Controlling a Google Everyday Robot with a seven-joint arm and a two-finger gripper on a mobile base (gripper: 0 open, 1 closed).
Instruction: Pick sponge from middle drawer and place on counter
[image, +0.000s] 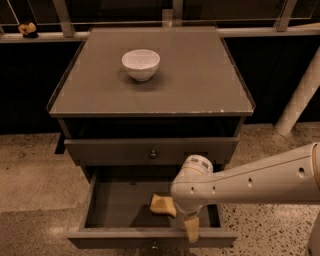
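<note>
The sponge (160, 203) is a pale-yellow slab on the dark floor of the open middle drawer (117, 207), right of centre. My white arm reaches in from the right. Its wrist hangs over the drawer's right part and hides the sponge's right edge. The gripper (191, 231) points down just right of the sponge, near the drawer's front wall. The grey counter (190, 80) lies above.
A white bowl (141, 63) stands on the counter, back left of centre. The knobbed drawer front (153, 150) above the open drawer is shut. A white post (299, 100) leans at the right. A rail with a small yellow object (27, 29) runs behind.
</note>
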